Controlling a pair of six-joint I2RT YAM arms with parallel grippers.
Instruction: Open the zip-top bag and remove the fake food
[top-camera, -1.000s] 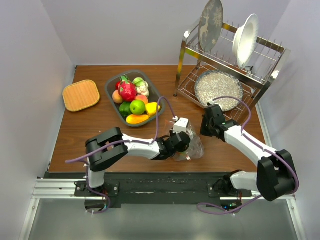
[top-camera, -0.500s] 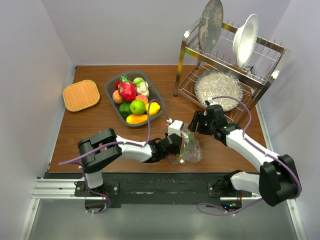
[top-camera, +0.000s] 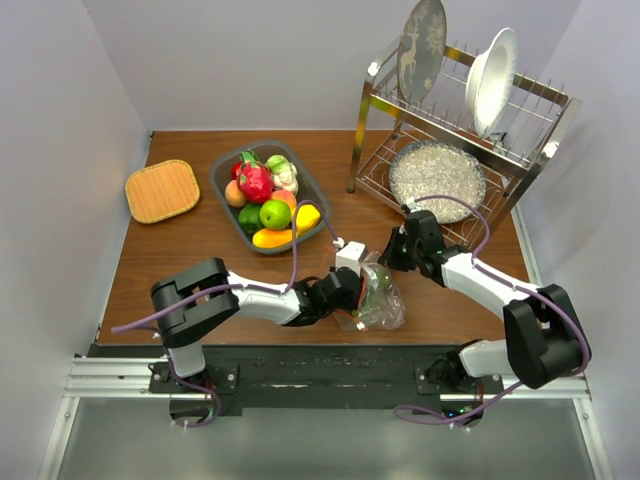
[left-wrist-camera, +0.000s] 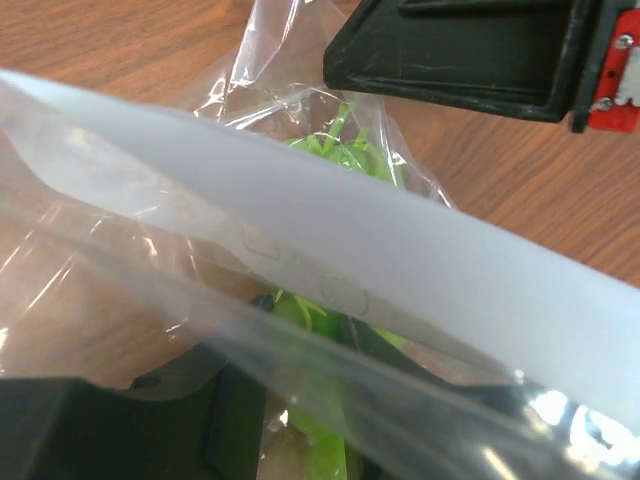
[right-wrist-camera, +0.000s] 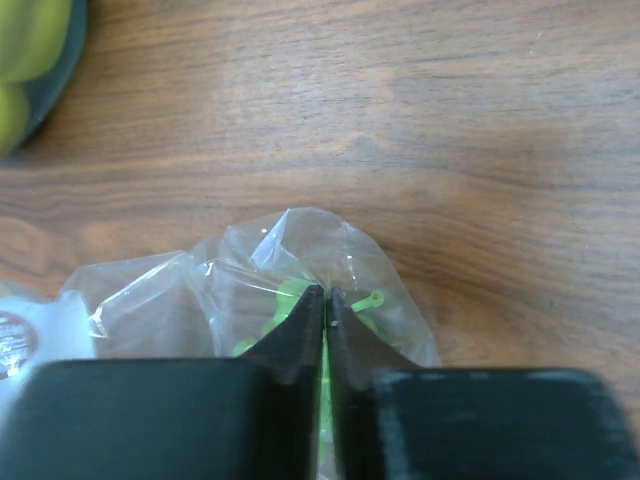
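Observation:
The zip-top bag (top-camera: 380, 300) is a crumpled clear pouch standing on the wooden table near the front middle. A leafy green piece of fake food (top-camera: 372, 283) shows inside it. My left gripper (top-camera: 357, 290) is at the bag's left side, part open around the leafy piece; plastic is draped across the left wrist view (left-wrist-camera: 300, 250) with the leafy piece (left-wrist-camera: 340, 155) behind it. My right gripper (top-camera: 393, 255) is at the bag's upper right. Its jaws (right-wrist-camera: 325, 293) are pinched together on the top fold of the bag (right-wrist-camera: 300, 240). The zip strip shows as a broad white band across the left wrist view.
A grey tub (top-camera: 216, 175) of fake produce stands at the back left, with a woven mat (top-camera: 162, 190) beside it. A dish rack (top-camera: 455, 110) with plates and a silver pan (top-camera: 437, 178) stands at the back right, close behind my right arm.
My right gripper has moved left and down from beside the bag onto its top edge. My left gripper has turned slightly, and the bag is in about the same place and shape.

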